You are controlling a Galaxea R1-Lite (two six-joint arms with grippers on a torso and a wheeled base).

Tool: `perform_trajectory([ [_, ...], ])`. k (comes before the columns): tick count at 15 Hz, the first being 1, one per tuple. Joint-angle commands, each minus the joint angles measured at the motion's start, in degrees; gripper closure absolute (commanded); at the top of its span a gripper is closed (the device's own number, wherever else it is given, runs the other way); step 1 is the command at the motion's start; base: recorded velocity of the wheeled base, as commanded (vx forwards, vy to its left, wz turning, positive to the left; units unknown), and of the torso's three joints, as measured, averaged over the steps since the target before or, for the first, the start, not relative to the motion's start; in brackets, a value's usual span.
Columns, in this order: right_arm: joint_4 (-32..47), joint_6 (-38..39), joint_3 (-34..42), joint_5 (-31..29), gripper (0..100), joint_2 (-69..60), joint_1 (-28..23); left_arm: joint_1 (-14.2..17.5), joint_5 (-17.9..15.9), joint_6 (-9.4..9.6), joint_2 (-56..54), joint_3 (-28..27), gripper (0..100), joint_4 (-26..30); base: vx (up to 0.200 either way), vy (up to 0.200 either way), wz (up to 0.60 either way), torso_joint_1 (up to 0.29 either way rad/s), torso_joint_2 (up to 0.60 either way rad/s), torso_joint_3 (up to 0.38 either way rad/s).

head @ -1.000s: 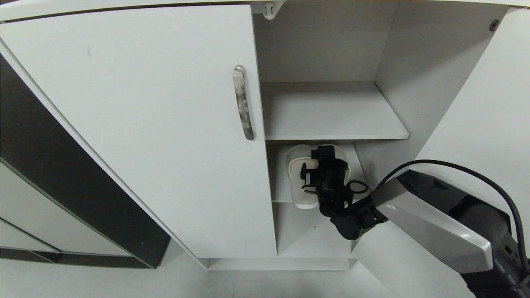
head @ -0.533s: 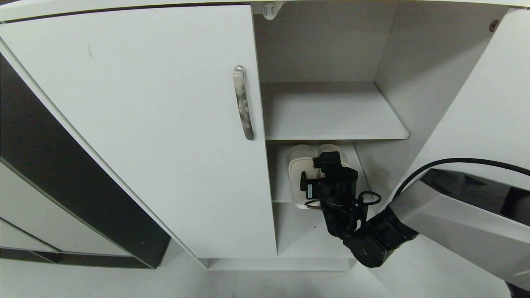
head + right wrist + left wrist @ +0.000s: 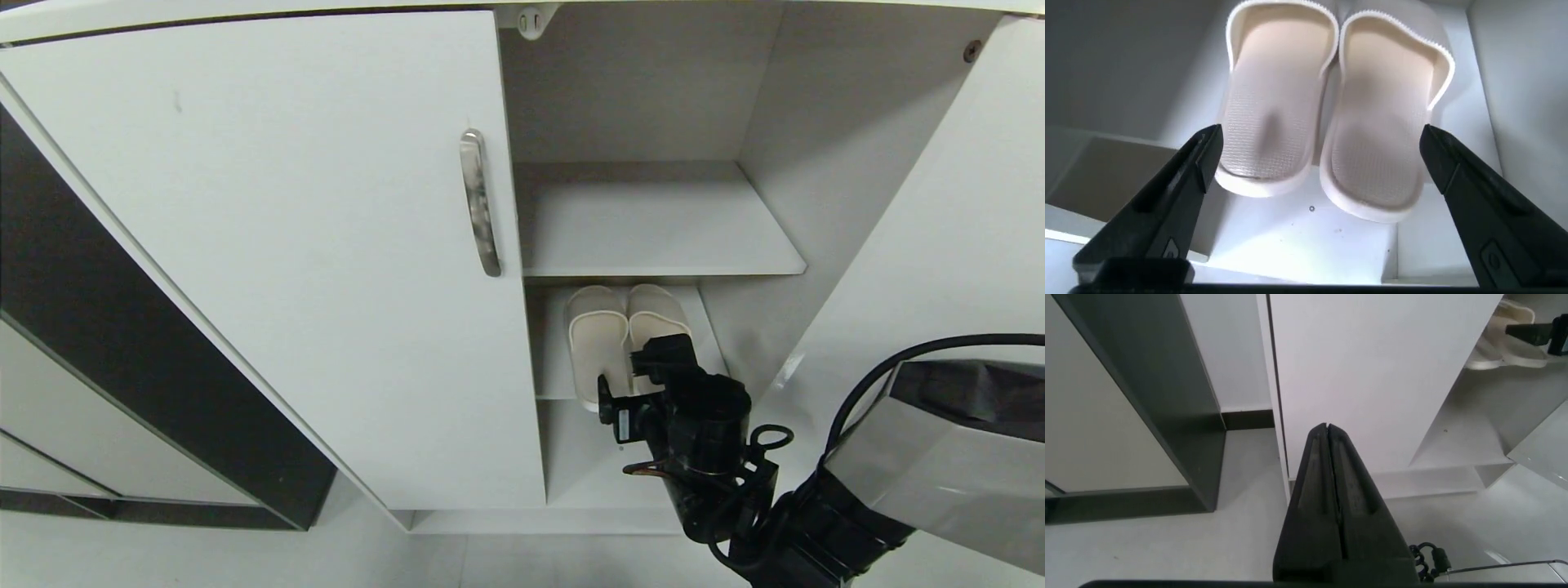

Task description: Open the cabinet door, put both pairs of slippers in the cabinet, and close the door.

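Cabinet (image 3: 637, 82) stands with its right door (image 3: 939, 245) swung open; one pair of slippers (image 3: 608, 335) sits inside on the shelf under the top one, heels overhanging its front edge. My right gripper (image 3: 635, 377) hangs just outside the cabinet front, spread wide and empty; my left gripper (image 3: 1327, 431) is pinched closed on nothing before the cabinet's closed door. First pair looks placed, I judge; next I back clear and fetch the second pair.

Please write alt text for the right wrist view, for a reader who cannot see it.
A pair of cream slippers lies side by side on a white cabinet shelf, toes toward the back. The open right claw frames them from either side, touching neither.
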Motion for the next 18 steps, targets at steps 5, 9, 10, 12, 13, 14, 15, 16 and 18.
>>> perform_trajectory([
  [5, 0.0, 0.0, 0.4, 0.0, 0, -0.3, 0.1, 0.0, 0.0, -0.07, 0.1, 0.0, 100, 0.0, -0.2, 0.0, 0.0, -0.001, 0.0, 0.004],
  [9, -0.1, -0.1, 0.5, 0.0, 0, -0.4, 0.1, 0.0, 0.0, 0.02, 0.1, 0.0, 100, 0.0, -0.1, 0.0, 0.0, 0.001, 0.0, -0.001],
  [10, -0.1, -0.1, 0.5, 0.0, 0, -0.4, 0.1, 0.0, 0.0, -0.07, 0.1, 0.0, 100, 0.0, 0.0, 0.0, 0.0, 0.0, 0.0, 0.0],
  [12, -0.1, -0.1, 0.6, 0.0, 0, -0.4, 0.1, 0.0, 0.0, -0.07, 0.1, 0.0, 100, 0.0, 0.0, 0.0, 0.0, 0.0, 0.0, 0.0],
  [13, -0.1, -0.1, 0.7, 0.0, 0, -0.4, 0.1, 0.0, 0.0, -0.07, 0.1, 0.0, 100, 0.0, 0.0, 0.0, 0.0, 0.0, 0.0, 0.0],
  [14, -0.1, -0.1, 0.7, 0.0, 0, -0.4, 0.1, 0.0, 0.0, -0.07, 0.1, 0.0, 100, 0.0, 0.0, 0.0, 0.0, 0.0, 0.0, 0.0],
  [15, -0.2, -0.5, 0.8, 0.0, 0, -0.4, 0.1, 0.0, 0.0, -0.07, 0.1, 0.0, 100, 0.0, 0.0, 0.0, 0.0, 0.0, 0.0, 0.0],
  [16, -0.2, -0.7, 0.8, 0.0, 0, -0.4, 0.1, 0.0, 0.0, -0.07, 0.1, 0.0, 100, 0.0, 0.0, 0.0, 0.0, 0.0, 0.0, 0.0],
  [18, -0.3, -0.8, 1.0, 0.0, 0, -0.4, 0.1, 0.0, 0.0, -0.07, 0.1, 0.0, 100, 0.0, 0.0, 0.0, 0.0, 0.0, 0.0, 0.0],
])
